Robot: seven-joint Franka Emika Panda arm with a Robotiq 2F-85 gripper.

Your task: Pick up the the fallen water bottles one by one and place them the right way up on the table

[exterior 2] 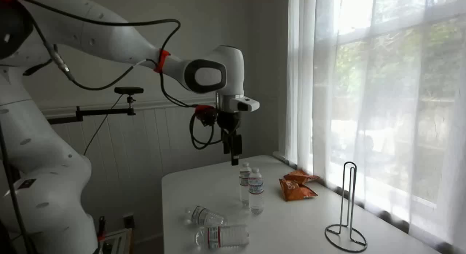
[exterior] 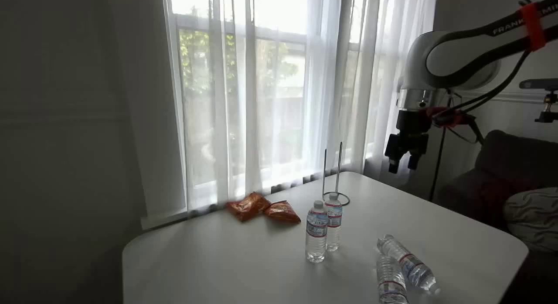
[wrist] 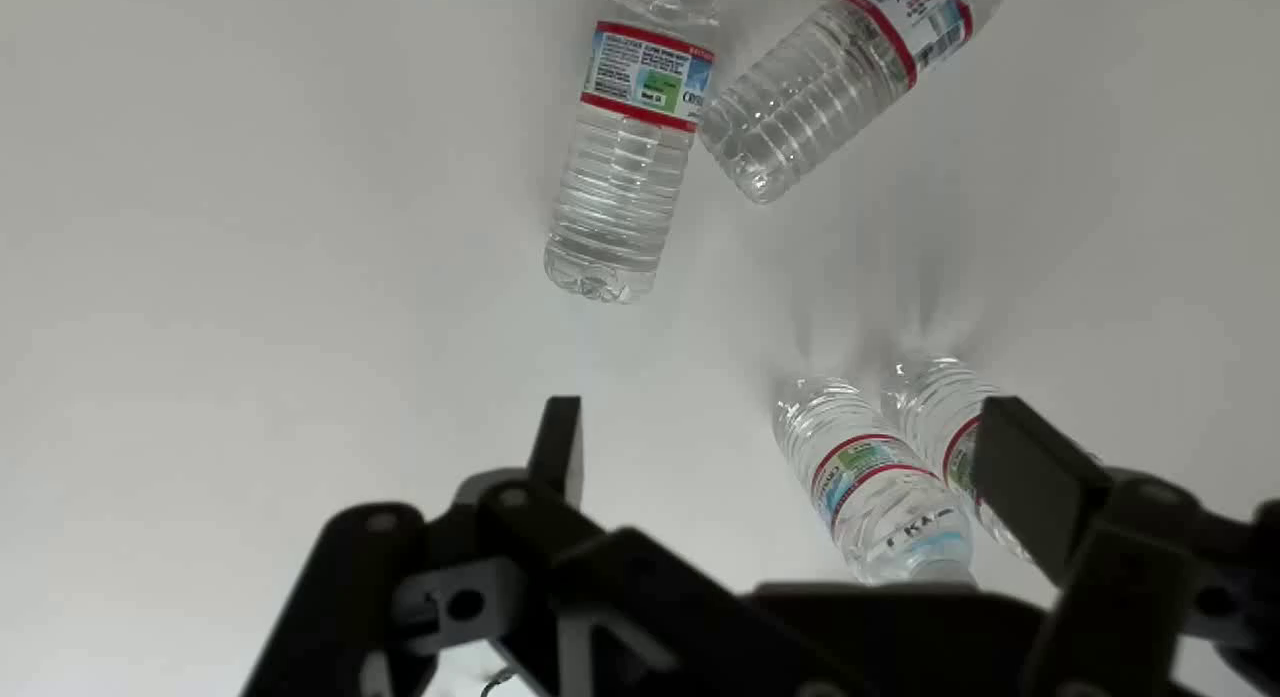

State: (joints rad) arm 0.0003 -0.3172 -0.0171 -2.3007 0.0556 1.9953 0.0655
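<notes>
Two fallen water bottles lie on their sides on the pale table (exterior: pixel 209 260). In an exterior view, one bottle (exterior: pixel 407 262) lies beside the other bottle (exterior: pixel 391 281), which the frame's lower edge cuts off. From the wrist, the fallen bottles (wrist: pixel 630 167) (wrist: pixel 805 97) appear at the top, their caps out of frame. Two more water bottles stand upright close together, a nearer one (exterior: pixel 316 234) and one just behind it (exterior: pixel 334 219). My gripper (exterior 2: pixel 230 157) hangs above the table, apart from every bottle. Its fingers are spread wide with nothing held; one finger (wrist: pixel 1040 477) partly covers an upright bottle (wrist: pixel 935 407).
Orange snack packets (exterior: pixel 248 206) (exterior 2: pixel 296 190) lie near the window side of the table. A thin wire stand (exterior 2: pixel 346 210) rises from the tabletop by the curtains (exterior 2: pixel 335 101). Beyond the table edge is a dark sofa (exterior: pixel 518 169) with a patterned cushion (exterior: pixel 534 216).
</notes>
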